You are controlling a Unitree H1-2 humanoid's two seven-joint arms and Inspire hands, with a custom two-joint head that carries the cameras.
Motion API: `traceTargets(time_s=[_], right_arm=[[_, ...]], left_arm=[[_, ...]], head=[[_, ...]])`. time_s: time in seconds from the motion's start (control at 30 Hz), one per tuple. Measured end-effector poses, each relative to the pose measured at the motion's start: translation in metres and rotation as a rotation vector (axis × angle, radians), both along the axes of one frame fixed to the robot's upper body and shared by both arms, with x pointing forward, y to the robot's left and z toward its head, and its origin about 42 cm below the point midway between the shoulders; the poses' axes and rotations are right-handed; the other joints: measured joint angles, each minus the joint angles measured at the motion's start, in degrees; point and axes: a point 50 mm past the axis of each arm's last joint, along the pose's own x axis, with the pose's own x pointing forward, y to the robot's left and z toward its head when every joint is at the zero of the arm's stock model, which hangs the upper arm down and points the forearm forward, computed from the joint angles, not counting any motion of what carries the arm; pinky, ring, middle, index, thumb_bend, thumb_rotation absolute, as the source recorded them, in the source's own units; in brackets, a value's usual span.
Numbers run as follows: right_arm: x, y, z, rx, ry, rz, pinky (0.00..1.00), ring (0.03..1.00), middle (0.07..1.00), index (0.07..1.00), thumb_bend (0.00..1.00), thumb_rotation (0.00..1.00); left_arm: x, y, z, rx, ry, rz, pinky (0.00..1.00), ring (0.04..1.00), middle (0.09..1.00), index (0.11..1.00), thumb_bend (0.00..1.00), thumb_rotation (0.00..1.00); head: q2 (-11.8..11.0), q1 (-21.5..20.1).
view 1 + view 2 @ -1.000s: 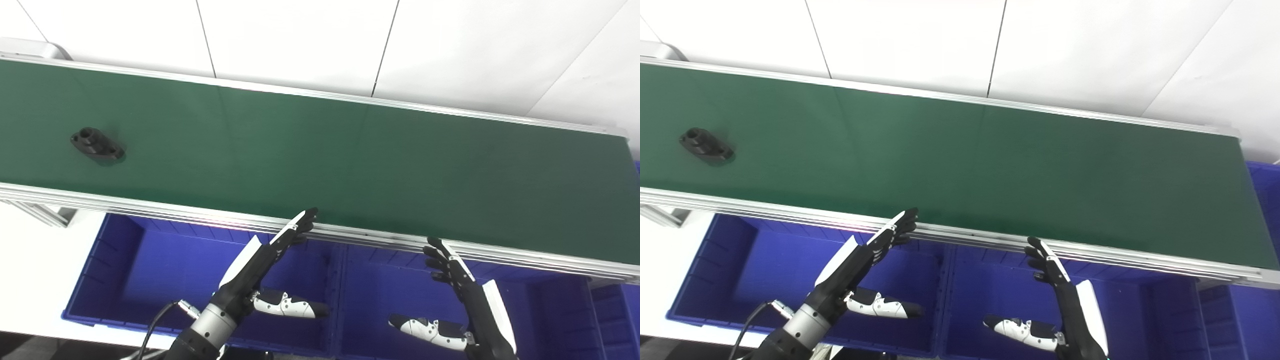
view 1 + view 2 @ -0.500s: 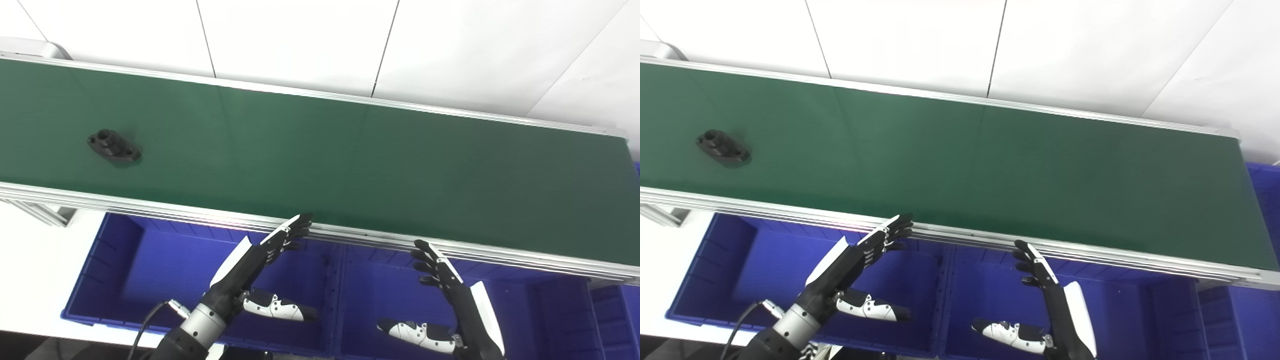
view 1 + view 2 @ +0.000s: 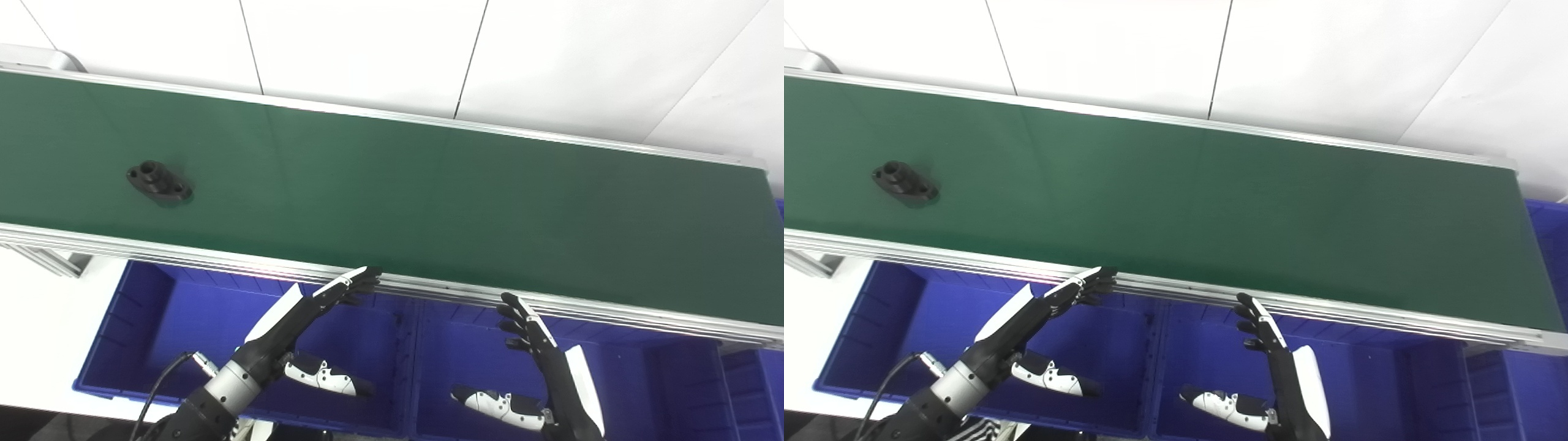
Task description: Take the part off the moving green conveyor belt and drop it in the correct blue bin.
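My left hand (image 3: 306, 309) is open and holds nothing, with its fingers flat near the front rail of the green belt (image 3: 429, 190). My right hand (image 3: 539, 343) is open and empty too. Both hang over the blue bins (image 3: 153, 318). The black part (image 3: 159, 182) lies on the belt, far off to the left of my left hand and farther out from me. It looks hard, small and light. I think the raised round bit in its middle is the best place to pinch.
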Motion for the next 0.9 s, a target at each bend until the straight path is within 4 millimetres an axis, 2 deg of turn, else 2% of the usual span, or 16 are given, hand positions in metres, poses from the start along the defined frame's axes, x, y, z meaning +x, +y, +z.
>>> traceTargets(time_s=[0.47, 0.5, 0.53, 0.57, 0.6, 0.63, 0.77, 0.9], right_arm=[[0.001, 0.0, -0.001, -0.019, -0.002, 0.004, 0.78, 0.836, 0.861, 0.9, 0.82, 0.17], [0.001, 0.0, -0.001, -0.018, -0.001, 0.004, 0.78, 0.838, 0.862, 0.901, 0.82, 0.17], [0.001, 0.0, -0.001, -0.016, 0.001, 0.004, 0.78, 0.838, 0.862, 0.901, 0.82, 0.16], [0.001, 0.0, -0.002, -0.014, 0.004, 0.003, 0.79, 0.842, 0.863, 0.901, 0.81, 0.16], [0.001, -0.001, -0.003, -0.012, 0.007, 0.002, 0.79, 0.841, 0.862, 0.901, 0.81, 0.15], [0.0, -0.003, -0.005, -0.007, 0.013, 0.001, 0.79, 0.838, 0.861, 0.901, 0.81, 0.15], [-0.005, -0.011, -0.014, -0.013, 0.027, 0.008, 0.79, 0.841, 0.861, 0.902, 0.81, 0.14], [-0.007, -0.016, -0.017, -0.027, 0.024, 0.007, 0.79, 0.845, 0.865, 0.906, 0.8, 0.13]], left_arm=[[0.001, -0.001, -0.001, -0.001, 0.003, -0.006, 0.8, 0.868, 0.904, 0.918, 0.73, 0.22], [0.001, -0.001, -0.001, -0.001, 0.003, -0.006, 0.8, 0.867, 0.906, 0.92, 0.73, 0.23], [0.001, -0.001, -0.002, 0.0, 0.006, -0.006, 0.8, 0.867, 0.906, 0.92, 0.73, 0.23], [0.0, -0.001, -0.003, 0.001, 0.01, -0.007, 0.78, 0.861, 0.908, 0.924, 0.72, 0.22], [0.0, -0.001, -0.004, 0.001, 0.014, -0.009, 0.76, 0.853, 0.908, 0.924, 0.73, 0.2], [-0.001, -0.002, -0.005, 0.0, 0.02, -0.012, 0.76, 0.851, 0.906, 0.92, 0.73, 0.2], [-0.004, -0.01, -0.014, -0.01, 0.037, -0.023, 0.78, 0.855, 0.901, 0.905, 0.75, 0.23], [-0.006, -0.018, -0.02, -0.033, 0.031, -0.017, 0.8, 0.86, 0.894, 0.896, 0.76, 0.19]], head=[[-0.88, 1.05], [-1.75, 3.67], [-1.76, 3.69], [-3.24, 7.52], [-3.95, 9.12], [-3.96, 9.14], [-6.85, 13.62], [-8.61, 14.68]])
